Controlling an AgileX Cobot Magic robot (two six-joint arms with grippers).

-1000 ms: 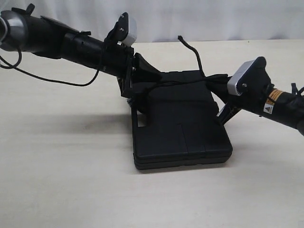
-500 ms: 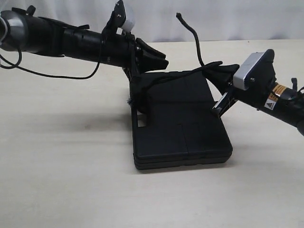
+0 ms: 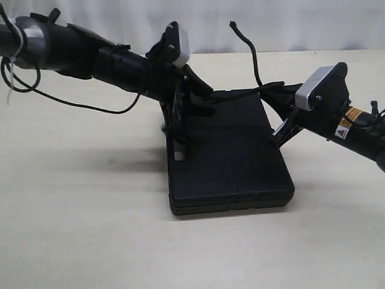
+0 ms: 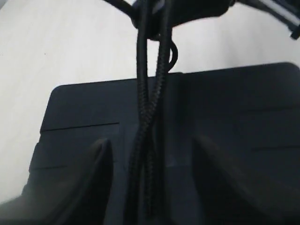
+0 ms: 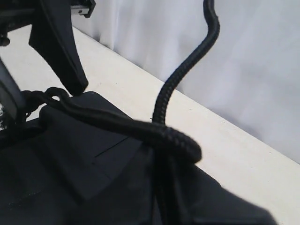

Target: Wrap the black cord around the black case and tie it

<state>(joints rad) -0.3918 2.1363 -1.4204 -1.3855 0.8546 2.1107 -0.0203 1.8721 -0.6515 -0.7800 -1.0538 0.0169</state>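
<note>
The black case [image 3: 240, 162] lies flat on the table. The black cord [image 3: 231, 95] runs across its far end. My left gripper [image 3: 201, 101] hovers over the case's far left corner and is open. In the left wrist view, two cord strands [image 4: 147, 117] pass between its spread fingers [image 4: 98, 173] without being pinched, above the case [image 4: 248, 103]. My right gripper [image 3: 272, 93] is shut on the cord at the far right corner. The cord [image 5: 140, 126] bends over the right gripper [image 5: 173, 154], and its free end [image 5: 187, 65] curls upward. A small frayed bit [image 3: 163, 127] hangs by the case's left side.
A thin smooth cable [image 3: 78, 105] from the left arm droops over the table at the left. A white curtain [image 3: 271, 24] closes off the back edge. Bare tabletop [image 3: 90, 229] stretches in front of the case and to both sides.
My left gripper has opened and let go of the cord, which now hangs loose between its fingers. The left arm has shifted slightly right. The right gripper rose a little, still gripping the cord.
</note>
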